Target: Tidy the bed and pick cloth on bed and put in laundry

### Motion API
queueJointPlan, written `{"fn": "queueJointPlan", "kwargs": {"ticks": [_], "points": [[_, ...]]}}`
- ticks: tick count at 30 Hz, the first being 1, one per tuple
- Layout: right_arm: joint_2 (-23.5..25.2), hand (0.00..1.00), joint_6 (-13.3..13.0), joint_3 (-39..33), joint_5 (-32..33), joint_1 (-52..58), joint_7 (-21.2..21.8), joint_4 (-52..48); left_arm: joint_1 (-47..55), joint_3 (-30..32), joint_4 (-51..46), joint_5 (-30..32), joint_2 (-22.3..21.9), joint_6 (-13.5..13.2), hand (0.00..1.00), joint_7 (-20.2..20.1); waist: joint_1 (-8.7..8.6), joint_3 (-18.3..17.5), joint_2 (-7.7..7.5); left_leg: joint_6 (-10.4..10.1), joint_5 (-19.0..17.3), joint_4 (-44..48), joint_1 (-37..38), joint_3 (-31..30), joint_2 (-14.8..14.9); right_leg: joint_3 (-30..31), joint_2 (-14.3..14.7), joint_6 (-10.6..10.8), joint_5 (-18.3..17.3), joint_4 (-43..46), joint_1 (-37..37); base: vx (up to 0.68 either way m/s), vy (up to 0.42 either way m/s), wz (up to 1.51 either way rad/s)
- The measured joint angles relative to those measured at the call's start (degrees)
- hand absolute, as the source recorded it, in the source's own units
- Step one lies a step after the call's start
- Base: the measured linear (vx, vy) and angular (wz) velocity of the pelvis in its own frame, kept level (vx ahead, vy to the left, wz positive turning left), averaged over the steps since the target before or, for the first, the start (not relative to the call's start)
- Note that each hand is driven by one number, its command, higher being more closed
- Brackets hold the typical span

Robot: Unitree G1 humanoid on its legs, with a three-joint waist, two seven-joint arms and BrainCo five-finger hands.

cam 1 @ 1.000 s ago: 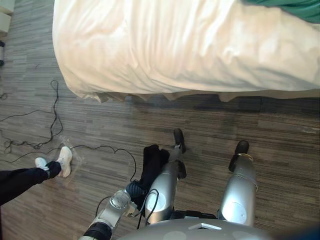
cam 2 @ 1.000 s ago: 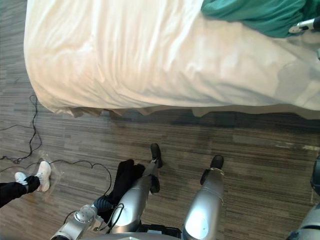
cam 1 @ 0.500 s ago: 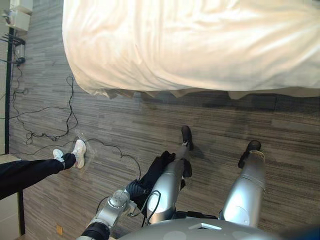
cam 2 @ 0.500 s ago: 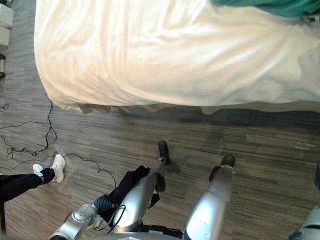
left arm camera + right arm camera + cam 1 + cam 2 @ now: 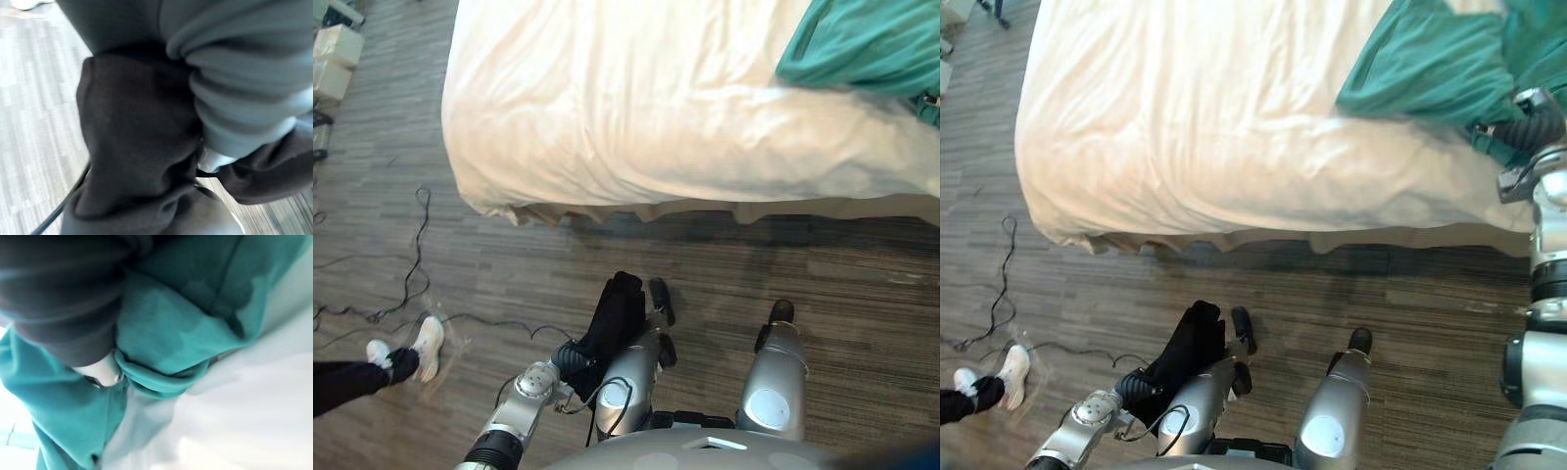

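A green cloth (image 5: 1430,69) lies crumpled on the white bed (image 5: 636,108), at its right side. My right hand (image 5: 1533,122) is down on the near edge of that cloth, which bunches in a fold against it (image 5: 156,377). My left hand (image 5: 575,355) hangs low beside me over the floor, shut on a black cloth (image 5: 612,313). That cloth drapes from the hand, and it is dark and close in the left wrist view (image 5: 132,127).
The bed's near edge runs across the view, with wood floor (image 5: 724,255) between it and me. A person's leg with a white shoe (image 5: 426,345) is at the lower left. Loose cables (image 5: 411,264) lie on the floor there, and white boxes (image 5: 333,59) stand at the upper left.
The camera has shifted, and more of the bed's right side and the green cloth shows. My right hand has come down onto the green cloth. The left hand still holds the black cloth.
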Motion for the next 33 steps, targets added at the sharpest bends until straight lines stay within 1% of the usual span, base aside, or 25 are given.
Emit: {"fn": "queueJointPlan", "kwargs": {"ticks": [1, 2, 3, 4, 6, 7, 9, 10, 11, 12, 14, 15, 17, 19, 21, 23, 25, 26, 29, 32, 33], "points": [[1.1, 1.00, 0.1, -1.5, 0.6, 1.3, 0.0, -0.5, 0.0, 0.2, 0.9, 0.1, 0.3, -0.2, 1.00, 0.0, -0.09, -0.3, -0.55, 0.0, -0.2, 0.0, 0.6, 0.4, 0.2, 0.3, 0.3, 0.0, 0.2, -0.6, 0.5, 0.08, -0.067, -0.31], [3.4, 1.00, 0.2, -3.8, 2.7, 4.5, -0.2, -2.4, 0.0, 1.3, 3.9, 1.3, 0.3, -1.4, 1.00, 0.1, -0.19, -1.4, -1.73, -0.4, -0.5, 0.1, 1.5, 0.7, 0.5, 0.8, 0.9, -0.1, 0.4, -1.7, 1.2, 0.10, -0.071, -0.27], [5.7, 1.00, 0.2, -5.9, 5.1, 8.3, -0.2, -4.7, 0.0, 2.4, 7.4, 2.2, 0.2, -3.0, 1.00, 0.5, -0.79, -2.9, -2.74, -0.8, -0.8, 0.1, 2.0, 0.8, 0.9, 0.8, 1.4, -0.1, 0.5, -2.7, 2.1, 0.10, -0.068, -0.21], [7.1, 1.00, 0.2, -7.3, 6.4, 10.5, -0.3, -5.9, 0.1, 3.0, 9.2, 2.2, 0.2, -3.5, 1.00, 0.7, -0.95, -3.8, -3.27, -0.9, -0.9, 0.1, 2.1, 0.8, 1.1, 0.9, 1.6, -0.2, 0.6, -3.1, 2.4, 0.13, -0.070, -0.15], [13.7, 1.00, 0.2, -13.0, 11.4, 19.6, -0.8, -10.9, 0.6, 5.7, 14.4, 2.3, -1.5, -6.2, 1.00, 3.9, -1.09, -7.0, -5.20, -1.5, -1.8, 0.1, 3.5, 1.4, 2.0, 1.1, 2.8, -0.4, 1.0, -5.4, 4.3, 0.12, -0.056, -0.19], [15.5, 1.00, 0.1, -13.8, 12.6, 21.9, -1.2, -12.2, 1.0, 6.4, 14.7, 2.2, -2.2, -6.5, 1.00, 4.7, -1.15, -7.9, -5.61, -1.5, -2.0, 0.1, 3.8, 1.6, 2.2, 1.2, 3.1, -0.4, 1.1, -5.9, 4.7, 0.11, -0.038, -0.16], [22.5, 1.00, -0.1, -15.1, 15.6, 30.1, -1.8, -15.0, 1.8, 7.2, 15.2, 1.8, -4.8, -7.9, 1.00, 7.0, -1.90, -10.6, -6.90, -1.7, -2.6, 0.1, 5.3, 2.3, 2.6, 1.3, 3.7, -0.4, 1.4, -7.8, 6.8, 0.13, -0.023, -0.13], [24.2, 1.00, -0.3, -15.1, 15.6, 32.0, -1.8, -15.2, 1.8, 7.5, 15.4, 1.5, -5.5, -8.0, 1.00, 7.2, -2.23, -11.4, -7.05, -1.7, -2.9, 0.0, 5.5, 2.3, 2.7, 1.3, 3.8, -0.4, 1.4, -8.2, 7.1, 0.09, -0.007, -0.12], [27.0, 1.00, -0.3, -15.1, 15.7, 34.4, -1.8, -15.2, 1.7, 7.6, 15.6, 1.5, -6.4, -8.1, 1.00, 8.0, -2.45, -12.4, -7.20, -1.8, -3.3, 0.0, 6.0, 2.4, 2.9, 1.5, 4.1, -0.4, 1.5, -8.8, 7.7, 0.07, 0.002, -0.23], [31.7, 1.00, -0.3, -15.0, 16.6, 38.3, -1.8, -15.1, 1.7, 7.6, 16.3, 0.2, -7.3, -8.4, 1.00, 9.0, -2.53, -13.8, -7.44, -2.0, -3.7, 0.0, 7.1, 3.4, 3.2, 2.3, 4.7, -0.5, 1.6, -9.6, 8.3, 0.07, 0.004, -0.31], [35.8, 1.00, -0.7, -14.8, 16.7, 41.8, -2.0, -14.0, 1.6, 8.6, 16.4, -1.3, -8.4, -8.4, 1.00, 9.6, -2.60, -14.7, -7.48, -2.2, -4.1, -0.1, 8.0, 4.1, 3.5, 2.8, 5.1, -0.6, 1.6, -10.1, 8.9, 0.05, 0.000, -0.29], [39.2, 1.00, -1.3, -14.2, 16.6, 44.6, -2.4, -11.3, 1.5, 8.8, 16.4, -3.1, -9.2, -8.4, 1.00, 10.8, -3.25, -15.2, -7.48, -2.3, -4.4, -0.2, 9.1, 4.5, 3.6, 2.9, 5.2, -0.6, 1.6, -10.6, 9.9, 0.03, 0.003, -0.18], [41.6, 1.00, -1.8, -12.9, 16.6, 46.5, -2.9, -7.6, 1.6, 8.8, 16.8, -4.5, -9.7, -8.4, 1.00, 11.5, -3.77, -16.3, -7.56, -2.4, -4.7, -0.2, 9.5, 5.3, 3.8, 3.5, 5.5, -0.7, 1.6, -10.8, 10.0, 0.03, 0.013, -0.20], [44.9, 1.00, -3.2, -12.0, 16.8, 48.2, -3.1, 0.6, 1.1, 9.5, 18.9, -7.0, -10.6, -8.4, 1.00, 12.7, -3.87, -17.2, -7.77, -2.6, -5.3, -0.3, 10.9, 6.6, 4.2, 4.9, 6.1, -0.9, 1.9, -11.6, 10.7, 0.03, 0.011, -0.33], [46.9, 1.00, -4.0, -12.1, 16.8, 49.5, -3.0, 5.6, 1.0, 9.8, 20.2, -8.5, -10.9, -8.4, 1.00, 13.1, -3.86, -17.7, -7.98, -2.8, -5.6, -0.3, 11.9, 7.1, 4.3, 5.6, 6.4, -0.9, 1.9, -11.8, 11.3, 0.03, 0.006, -0.20], [47.8, 1.00, -4.5, -12.3, 17.6, 50.6, -2.3, 9.7, 0.8, 9.8, 21.5, -10.4, -11.1, -8.4, 1.00, 13.1, -3.97, -18.3, -8.11, -2.9, -5.9, -0.3, 12.5, 7.5, 4.3, 5.9, 6.4, -0.9, 2.0, -12.3, 11.9, 0.03, 0.009, -0.14], [48.1, 1.00, -5.2, -12.5, 17.6, 52.0, -0.5, 12.8, 0.6, 10.2, 23.3, -13.2, -11.1, -8.6, 1.00, 13.3, -3.87, -19.2, -8.35, -3.0, -6.2, -0.3, 12.9, 8.2, 4.3, 6.3, 6.5, -1.1, 2.1, -12.5, 12.0, 0.03, 0.012, -0.14], [48.3, 1.00, -5.6, -12.6, 17.7, 52.3, 0.1, 13.3, 0.6, 10.4, 23.7, -14.4, -11.1, -8.6, 1.00, 13.5, -3.98, -19.4, -8.50, -3.0, -6.2, -0.3, 13.0, 8.2, 4.3, 6.4, 6.5, -1.1, 2.1, -12.6, 12.0, 0.04, 0.004, -0.04], [49.0, 1.00, -8.0, -12.3, 17.7, 53.3, 3.2, 14.6, 0.6, 10.9, 23.8, -19.6, -11.8, -9.1, 1.00, 14.7, -3.88, -19.6, -8.86, -3.1, -6.4, -0.3, 14.0, 8.0, 4.3, 6.0, 6.6, -1.2, 2.2, -13.3, 13.6, 0.03, 0.000, 0.03], [49.4, 1.00, -10.6, -9.7, 17.6, 53.5, 4.9, 14.0, 0.5, 11.0, 23.6, -23.7, -12.6, -10.1, 1.00, 15.6, -3.76, -19.7, -9.18, -3.1, -6.5, -0.3, 14.2, 6.7, 4.3, 4.6, 6.3, -1.2, 2.1, -13.5, 14.7, 0.01, -0.002, 0.20], [49.4, 1.00, -11.0, -8.0, 17.6, 53.6, 5.2, 13.0, 0.6, 11.0, 23.0, -24.9, -13.0, -10.3, 1.00, 15.6, -3.69, -19.8, -9.33, -3.0, -6.6, -0.3, 13.8, 5.7, 4.2, 3.1, 6.0, -1.1, 1.8, -13.4, 14.8, -0.02, -0.008, 0.41]]}}
